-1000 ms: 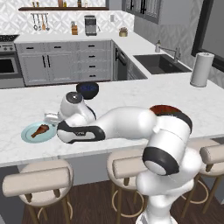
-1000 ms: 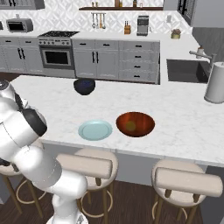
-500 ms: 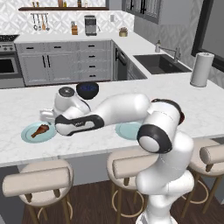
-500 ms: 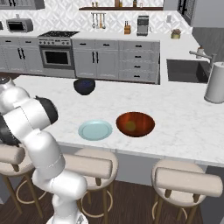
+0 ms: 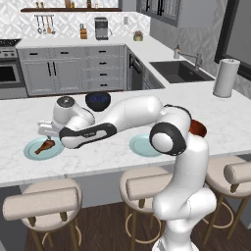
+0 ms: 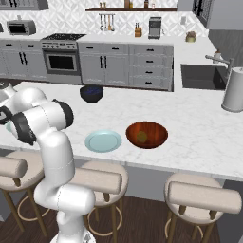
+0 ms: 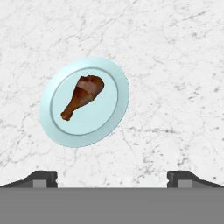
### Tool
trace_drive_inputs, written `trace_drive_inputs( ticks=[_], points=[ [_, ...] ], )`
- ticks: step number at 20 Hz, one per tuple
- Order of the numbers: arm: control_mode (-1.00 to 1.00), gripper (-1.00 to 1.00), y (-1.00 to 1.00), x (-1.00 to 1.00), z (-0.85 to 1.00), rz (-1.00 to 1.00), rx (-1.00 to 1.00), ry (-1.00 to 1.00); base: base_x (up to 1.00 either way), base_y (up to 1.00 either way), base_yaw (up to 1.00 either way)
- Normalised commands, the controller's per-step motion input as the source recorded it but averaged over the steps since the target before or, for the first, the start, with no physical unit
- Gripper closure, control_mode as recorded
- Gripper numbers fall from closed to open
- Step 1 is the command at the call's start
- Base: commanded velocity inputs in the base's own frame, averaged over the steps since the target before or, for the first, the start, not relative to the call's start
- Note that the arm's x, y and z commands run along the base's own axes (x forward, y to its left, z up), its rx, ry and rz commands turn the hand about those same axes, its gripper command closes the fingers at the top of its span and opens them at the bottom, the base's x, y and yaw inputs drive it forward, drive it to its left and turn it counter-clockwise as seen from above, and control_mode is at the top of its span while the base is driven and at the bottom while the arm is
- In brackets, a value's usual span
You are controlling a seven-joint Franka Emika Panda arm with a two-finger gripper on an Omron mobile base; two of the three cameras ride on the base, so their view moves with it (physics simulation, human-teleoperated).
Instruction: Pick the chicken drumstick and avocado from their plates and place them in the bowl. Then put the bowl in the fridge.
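So my claw (image 7: 112,177) has swung over to the far plate (image 7: 111,118) and hangs above it, jaws wide, nothing held. Chicken drumstick (image 7: 83,96) sits just ahead of it. Avocado (image 6: 141,137) is already in the bowl (image 6: 159,130), so drumstick's next.

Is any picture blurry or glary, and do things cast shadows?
Hand view: sharp; the orange-brown chicken drumstick on its pale blue plate casts almost no shadow. Right base view: soft, with a sheen on the glossy reddish-brown bowl. Left base view: slightly grainy, evenly lit.
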Motion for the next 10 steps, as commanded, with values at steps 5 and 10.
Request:
trace_drive_inputs(
  ticks=[5,10],
  points=[
    [-1.00,-1.00,0.01,0.14,-0.24,-0.07,0.00,0.04,0.00,0.00,0.00],
    [-1.00,-1.00,0.00,0.48,-0.30,-0.08,0.00,0.05,0.00,0.00,0.00]
  ],
)
